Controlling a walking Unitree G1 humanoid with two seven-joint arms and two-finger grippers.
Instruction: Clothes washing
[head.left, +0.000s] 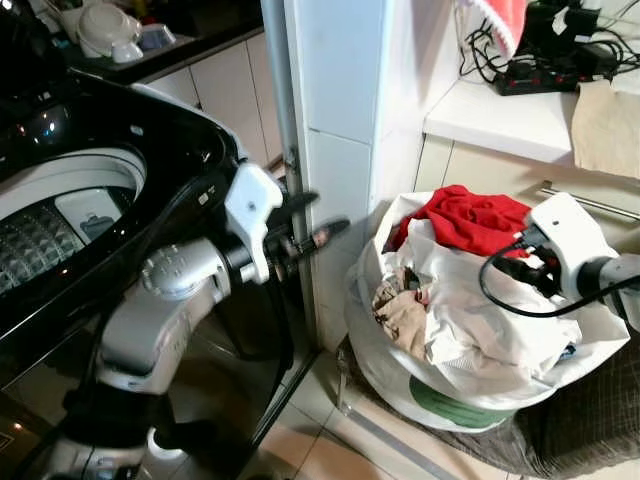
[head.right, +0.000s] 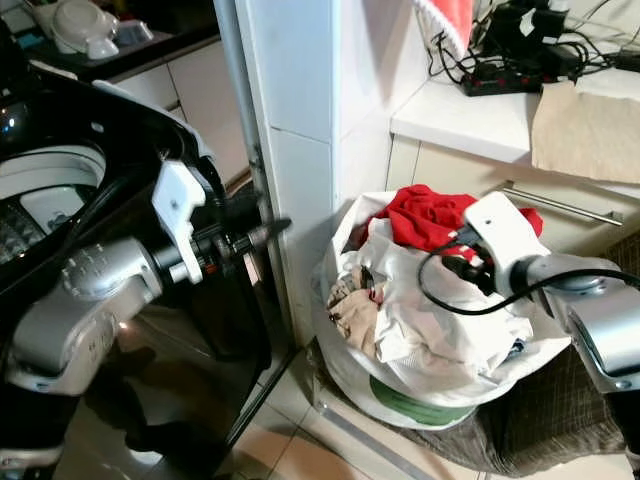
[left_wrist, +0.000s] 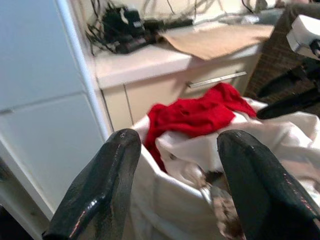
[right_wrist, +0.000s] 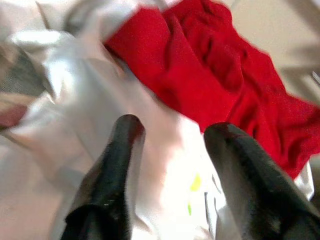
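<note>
Right tool (right_wrist: 170, 150) hovers open, seemingly empty, over red garment (right_wrist: 210, 75); left tool (left_wrist: 175, 165) open.

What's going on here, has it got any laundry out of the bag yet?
Not yet. The right gripper hangs open just above the white cloth in the laundry bag, beside the red garment, holding nothing. The left gripper is open too, held up between the open washing machine and the bag, fingers pointing toward the bag. The clothes are all in the bag.
</note>
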